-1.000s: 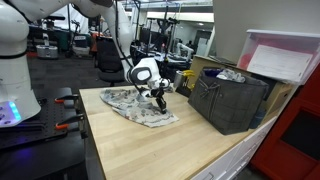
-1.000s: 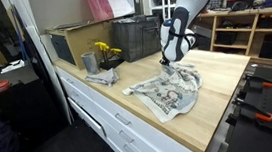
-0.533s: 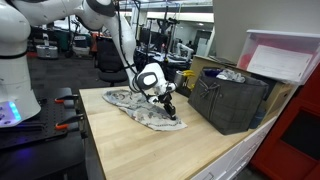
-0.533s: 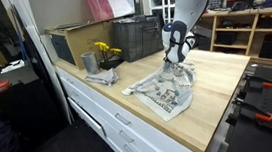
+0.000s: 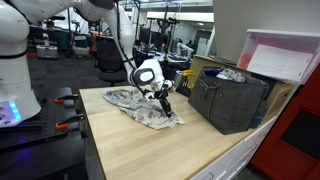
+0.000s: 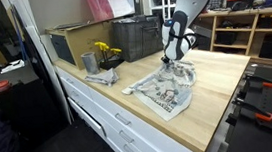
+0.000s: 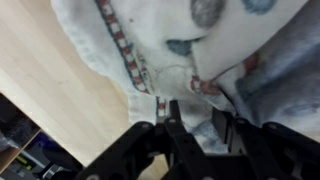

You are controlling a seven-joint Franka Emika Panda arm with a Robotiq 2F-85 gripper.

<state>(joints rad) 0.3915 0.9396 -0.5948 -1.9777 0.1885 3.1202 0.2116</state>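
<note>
A white patterned cloth (image 5: 143, 108) (image 6: 168, 93) lies crumpled on the wooden table (image 5: 150, 150). My gripper (image 5: 165, 103) (image 6: 170, 61) hangs just above its far end, close to the dark crate. In the wrist view the cloth (image 7: 200, 40) fills much of the picture. There my gripper (image 7: 198, 118) shows its two dark fingers (image 7: 172, 118) parted, with a fold of the cloth lying in the gap below them. The jaws stand open and do not pinch the fabric.
A dark crate (image 5: 228, 100) (image 6: 137, 36) stands at the table's back edge. A metal cup (image 6: 89, 62), some yellow things (image 6: 107, 52) and a second small rag (image 6: 102, 78) lie beside it. A pale bin (image 5: 280, 58) sits above the crate.
The gripper dipped toward the cloth's end with the fabric, then parted its jaws and rose slightly. The cloth's end now lies flatter on the table.
</note>
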